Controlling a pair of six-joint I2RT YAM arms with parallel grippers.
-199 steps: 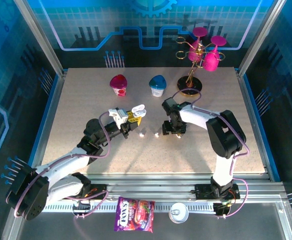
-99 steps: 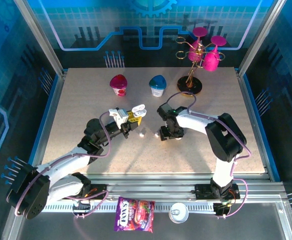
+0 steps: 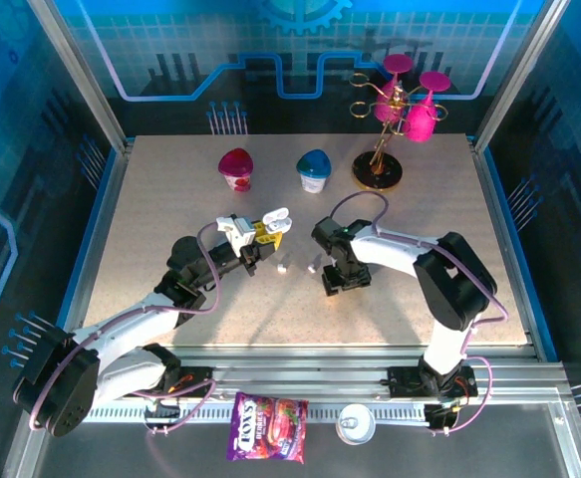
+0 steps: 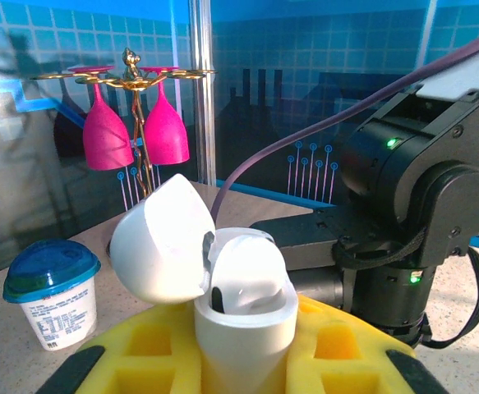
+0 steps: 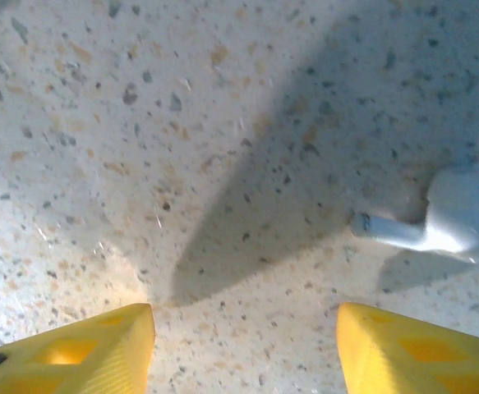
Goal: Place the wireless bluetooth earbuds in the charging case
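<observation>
Top external view is showing my left pincer (image 3: 255, 242) hovering just left of the middle of the bench (image 3: 160, 199), pinching the open white charging case (image 3: 275, 219) clear of the surface. My right pincer (image 3: 332, 289) is pointing down at the bench just right of the middle. Two white earbuds (image 3: 283, 267) are lying loose on the bench between my pincers, and the second earbud (image 3: 312, 265) is sitting just beside my right wrist. A pink-lidded cup (image 3: 236, 167) and a blue-lidded cup (image 3: 314, 169) are standing toward the far edge, with a gold rack of pink glasses (image 3: 395, 110) near the far right corner.

Left wrist view is showing my yellow fingers (image 4: 132, 365) pressing on the case's base (image 4: 247, 324) from both sides, its lid (image 4: 157, 246) tipping open to the left. A rounded white shape is sitting in the base; I cannot tell whether it is an earbud.

Right wrist view is showing my yellow fingertips (image 5: 91, 349) standing spread, with bare speckled bench between them. One earbud (image 5: 453, 217) is lying on its side beyond my right-hand fingertip, apart from it
</observation>
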